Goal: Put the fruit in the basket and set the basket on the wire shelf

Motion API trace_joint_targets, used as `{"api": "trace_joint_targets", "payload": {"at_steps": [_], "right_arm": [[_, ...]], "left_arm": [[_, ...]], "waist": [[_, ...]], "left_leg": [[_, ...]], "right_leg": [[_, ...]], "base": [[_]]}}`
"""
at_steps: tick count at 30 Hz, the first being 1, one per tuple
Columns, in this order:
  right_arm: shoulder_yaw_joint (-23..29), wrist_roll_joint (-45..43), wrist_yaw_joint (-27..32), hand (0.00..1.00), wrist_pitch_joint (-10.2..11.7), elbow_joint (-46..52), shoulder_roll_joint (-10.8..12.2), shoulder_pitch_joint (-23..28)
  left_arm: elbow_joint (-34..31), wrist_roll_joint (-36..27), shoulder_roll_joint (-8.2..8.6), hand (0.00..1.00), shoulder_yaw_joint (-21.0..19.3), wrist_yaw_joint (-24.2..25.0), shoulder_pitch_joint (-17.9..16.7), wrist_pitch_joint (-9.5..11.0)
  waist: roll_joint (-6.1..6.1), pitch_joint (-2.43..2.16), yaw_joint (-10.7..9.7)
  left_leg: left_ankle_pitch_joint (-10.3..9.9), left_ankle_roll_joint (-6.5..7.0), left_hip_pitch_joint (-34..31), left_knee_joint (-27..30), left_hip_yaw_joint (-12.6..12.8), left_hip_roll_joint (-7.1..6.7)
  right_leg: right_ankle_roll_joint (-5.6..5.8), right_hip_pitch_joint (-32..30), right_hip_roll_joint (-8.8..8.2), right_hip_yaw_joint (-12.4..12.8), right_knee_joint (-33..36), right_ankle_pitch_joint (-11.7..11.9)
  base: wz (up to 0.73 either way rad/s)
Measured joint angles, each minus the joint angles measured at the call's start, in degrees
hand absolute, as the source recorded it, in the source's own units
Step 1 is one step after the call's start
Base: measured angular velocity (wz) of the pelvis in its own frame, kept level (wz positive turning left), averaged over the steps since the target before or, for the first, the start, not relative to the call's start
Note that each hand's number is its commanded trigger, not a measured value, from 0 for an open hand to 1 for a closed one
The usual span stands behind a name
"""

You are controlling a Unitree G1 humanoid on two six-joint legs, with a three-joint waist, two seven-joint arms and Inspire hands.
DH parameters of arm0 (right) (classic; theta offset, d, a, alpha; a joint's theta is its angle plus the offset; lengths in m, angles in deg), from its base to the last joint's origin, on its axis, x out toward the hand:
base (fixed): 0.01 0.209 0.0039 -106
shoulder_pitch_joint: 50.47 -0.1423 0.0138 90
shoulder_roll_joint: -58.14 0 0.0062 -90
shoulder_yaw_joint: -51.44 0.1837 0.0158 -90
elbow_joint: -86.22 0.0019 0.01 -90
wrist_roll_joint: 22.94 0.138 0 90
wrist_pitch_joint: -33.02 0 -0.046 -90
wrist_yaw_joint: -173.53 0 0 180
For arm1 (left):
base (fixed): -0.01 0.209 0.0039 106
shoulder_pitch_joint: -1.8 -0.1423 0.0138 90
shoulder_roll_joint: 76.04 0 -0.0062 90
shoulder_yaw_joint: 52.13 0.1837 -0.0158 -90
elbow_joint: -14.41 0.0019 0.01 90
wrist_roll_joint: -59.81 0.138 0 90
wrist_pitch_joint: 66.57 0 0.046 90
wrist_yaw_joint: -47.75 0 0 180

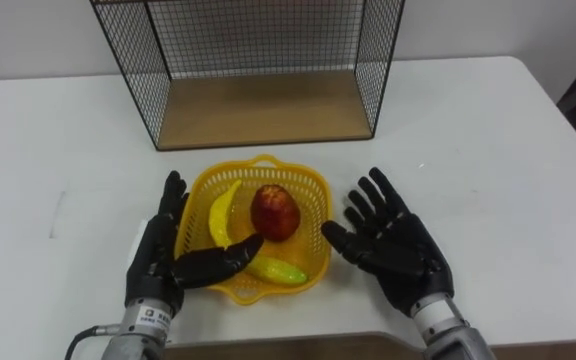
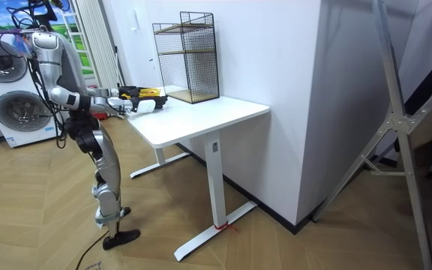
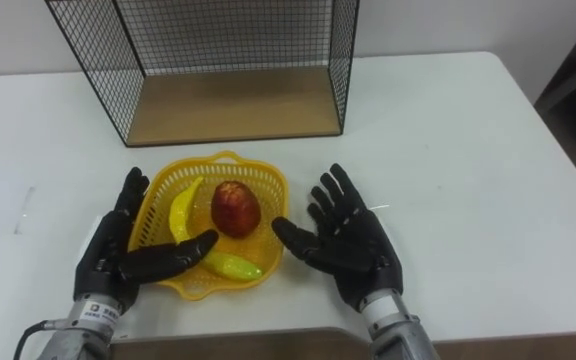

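Note:
A yellow basket [image 1: 313,186] [image 3: 271,185] sits on the white table [image 1: 48,130] near its front edge. Inside lie a red apple [image 1: 274,211] [image 3: 235,207], a yellow banana [image 1: 222,212] [image 3: 182,211] and a yellow-green fruit [image 1: 279,270] [image 3: 236,267]. My left hand [image 1: 158,255] [image 3: 113,252] rests open against the basket's left side, its thumb reaching over the rim above the fruit. My right hand [image 1: 398,248] [image 3: 353,243] is open just right of the basket, palm facing it, a small gap between. The black wire shelf [image 1: 258,60] [image 3: 218,55] with a wooden floor stands behind the basket.
In the room view I stand at the end of the white table [image 2: 201,112], with the wire shelf [image 2: 187,56] at its far side by the wall. Washing machines [image 2: 13,105] stand behind me. Bare tabletop lies left and right of the basket.

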Motion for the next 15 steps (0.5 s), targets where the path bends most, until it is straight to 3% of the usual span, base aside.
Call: {"api": "trace_joint_targets", "payload": {"at_steps": [15], "right_arm": [[-3.5,-1.5,3.1,0.00,1.0,-1.1,0.0,-1.6]], "left_arm": [[0.0,-3.0,-0.08,0.00,1.4,-2.1,0.4,0.2]], "waist": [[-0.84,-0.03,0.0]], "left_leg": [[0.0,0.01,0.2,0.1,0.2,0.05]], "right_leg": [[0.00,0.0,0.03,0.0,0.1,0.0]], "base": [[0.00]]}}
